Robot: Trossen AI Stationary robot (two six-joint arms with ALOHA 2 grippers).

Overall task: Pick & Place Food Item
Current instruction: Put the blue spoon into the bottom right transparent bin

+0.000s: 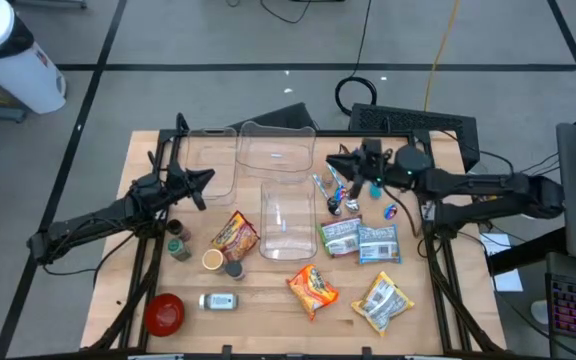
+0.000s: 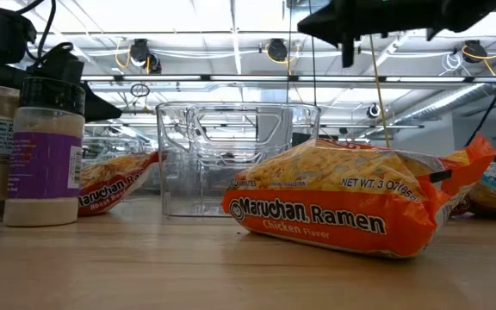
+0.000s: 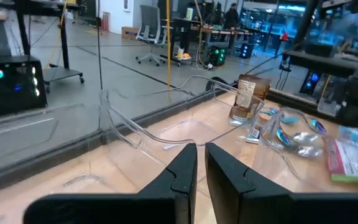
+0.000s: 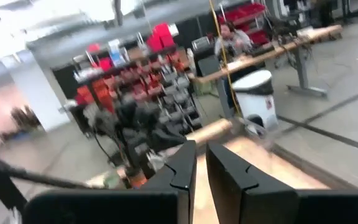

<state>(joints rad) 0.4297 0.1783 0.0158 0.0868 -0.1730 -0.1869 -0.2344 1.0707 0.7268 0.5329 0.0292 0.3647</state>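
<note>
Overhead first: the wooden bench (image 1: 268, 305) carries three clear plastic bins, two side by side at the far edge and one nearer the middle (image 1: 286, 222). Scattered in front of them are food items: an orange Maruchan ramen packet (image 1: 312, 288) near the front centre, a second ramen packet (image 1: 233, 235) to the left of the middle bin, a green-edged pink-and-white pouch and a blue pouch to the right of it, a yellow crinkled snack bag (image 1: 384, 302) at the front right, small spice jars (image 1: 177, 243) at the left and a red round lid-like object (image 1: 164, 313) at the front left corner. The left gripper (image 1: 204, 180) hovers over the left far bin, jaws together and holding nothing. The right gripper (image 1: 340, 160) hangs near the right far bin's corner, above some shiny spoons, jaws likewise together and empty. The orange ramen packet lies well apart from both, nearer the bench's front.

Low view: that orange ramen packet (image 2: 351, 207) lies flat on the bench in the foreground, a clear bin (image 2: 231, 155) behind it, a white-and-purple spice jar (image 2: 46, 155) at the left.

Left wrist view: the dark fingers (image 3: 182, 174) nearly touch above a clear bin wall (image 3: 135, 130); a glass jar with a label (image 3: 246, 99) and a green-edged pink-and-white pouch (image 3: 353, 158) sit beyond.

Right wrist view: the fingers (image 4: 182, 171) stand close together with nothing between them; the room beyond is blurred, and a person (image 4: 232, 37) sits at a distant desk.
</note>
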